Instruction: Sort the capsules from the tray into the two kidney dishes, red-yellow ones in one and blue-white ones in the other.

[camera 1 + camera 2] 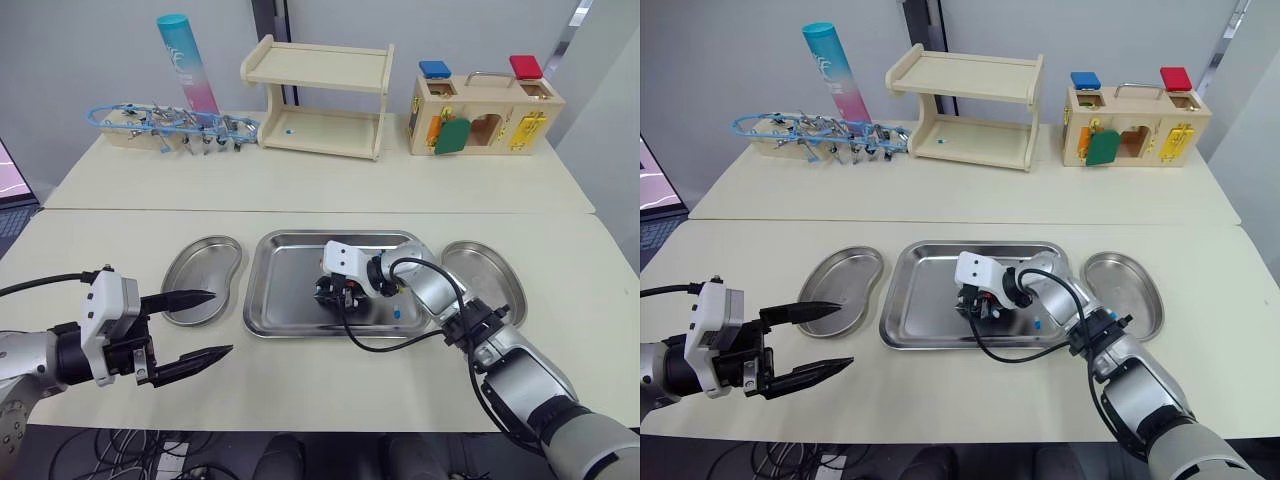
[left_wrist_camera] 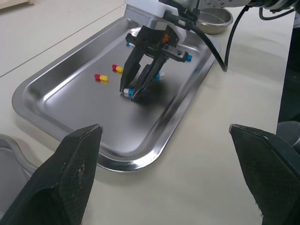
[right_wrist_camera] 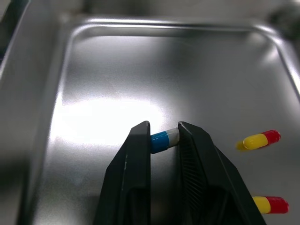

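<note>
Steel tray (image 1: 262, 300) at the middle of the table (image 1: 300, 190), flanked by the left kidney dish (image 1: 205, 262) and the right kidney dish (image 1: 490, 275), whose near edge is hidden by my right arm (image 1: 500, 350). My left gripper (image 1: 222, 322) hovers wide open and holding nothing, near the left kidney dish. My right gripper (image 2: 128, 94) is pinched narrowly on a blue-white capsule (image 3: 165, 139), down at the tray floor. Two red-yellow capsules (image 3: 258, 139) lie beside it; my finger covers the end of one.
</note>
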{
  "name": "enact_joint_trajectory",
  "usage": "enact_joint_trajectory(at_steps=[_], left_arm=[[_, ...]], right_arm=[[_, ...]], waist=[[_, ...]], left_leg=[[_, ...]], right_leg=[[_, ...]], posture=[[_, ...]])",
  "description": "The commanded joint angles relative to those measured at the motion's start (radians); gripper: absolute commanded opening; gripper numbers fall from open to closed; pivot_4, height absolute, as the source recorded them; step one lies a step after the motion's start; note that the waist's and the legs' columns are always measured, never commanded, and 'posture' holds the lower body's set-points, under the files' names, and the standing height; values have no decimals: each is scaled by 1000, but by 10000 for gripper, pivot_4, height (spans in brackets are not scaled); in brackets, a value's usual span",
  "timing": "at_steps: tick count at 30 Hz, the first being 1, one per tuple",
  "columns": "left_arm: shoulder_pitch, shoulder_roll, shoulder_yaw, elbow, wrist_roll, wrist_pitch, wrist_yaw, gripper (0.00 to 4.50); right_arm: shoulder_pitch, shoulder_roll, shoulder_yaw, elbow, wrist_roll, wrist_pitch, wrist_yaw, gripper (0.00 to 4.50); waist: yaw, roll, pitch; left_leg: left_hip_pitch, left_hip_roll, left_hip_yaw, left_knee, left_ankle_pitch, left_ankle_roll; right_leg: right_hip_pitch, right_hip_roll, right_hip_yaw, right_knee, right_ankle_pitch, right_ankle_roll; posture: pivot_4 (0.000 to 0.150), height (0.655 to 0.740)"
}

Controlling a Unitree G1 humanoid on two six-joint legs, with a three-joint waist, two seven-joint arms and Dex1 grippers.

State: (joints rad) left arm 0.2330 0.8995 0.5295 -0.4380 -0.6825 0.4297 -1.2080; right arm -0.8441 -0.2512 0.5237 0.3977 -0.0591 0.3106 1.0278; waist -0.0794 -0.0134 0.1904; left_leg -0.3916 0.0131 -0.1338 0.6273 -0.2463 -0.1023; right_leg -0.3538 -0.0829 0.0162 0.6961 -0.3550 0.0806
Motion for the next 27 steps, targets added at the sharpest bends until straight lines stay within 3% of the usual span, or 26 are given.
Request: enact_joint_trajectory(at_steps=[1, 8, 14, 17, 22, 27], left_arm=[[-35, 17, -16, -8, -11, 4, 7, 45000], [-120, -12, -98, -73, -82, 39, 24, 45000], [-279, -78, -280, -150, -137, 55, 56, 45000], [-345, -116, -354, -159, -141, 58, 71, 45000], [-416, -157, -431, -143, -117, 38, 68, 45000], [-470, -175, -471, -123, -112, 35, 67, 45000]], right_arm=[[15, -29, -51, -138, 31, 23, 25, 5985], [123, -182, -185, -522, 137, 256, 46, 5980], [323, -452, -426, -804, 230, 465, 33, 4776], [419, -572, -553, -838, 260, 516, 32, 260], [529, -686, -644, -797, 260, 489, 10, 260], [566, -728, -628, -722, 228, 454, -29, 260]], waist=[[2, 0, 0], [10, 0, 0], [38, 0, 0], [48, 0, 0], [34, 0, 0], [29, 0, 0]], left_leg=[[0, 0, 0, 0, 0, 0], [-1, 0, 0, 0, 0, 0], [-2, -1, 0, 1, 0, 0], [-2, -1, 0, 1, 0, 0], [-2, -1, 1, 1, 0, 0], [-2, -1, 1, 2, 0, 0]], right_leg=[[0, 0, 0, 0, 0, 0], [0, 0, 0, 0, 0, 0], [1, 0, -1, -2, 0, 0], [1, 0, 0, -3, 0, 0], [1, 0, 0, -3, 0, 0], [2, 0, 0, -3, 0, 0]], posture=[[1500, 7400], [1500, 7400], [1500, 7400], [1500, 7400], [1500, 7400], [1500, 7400]])
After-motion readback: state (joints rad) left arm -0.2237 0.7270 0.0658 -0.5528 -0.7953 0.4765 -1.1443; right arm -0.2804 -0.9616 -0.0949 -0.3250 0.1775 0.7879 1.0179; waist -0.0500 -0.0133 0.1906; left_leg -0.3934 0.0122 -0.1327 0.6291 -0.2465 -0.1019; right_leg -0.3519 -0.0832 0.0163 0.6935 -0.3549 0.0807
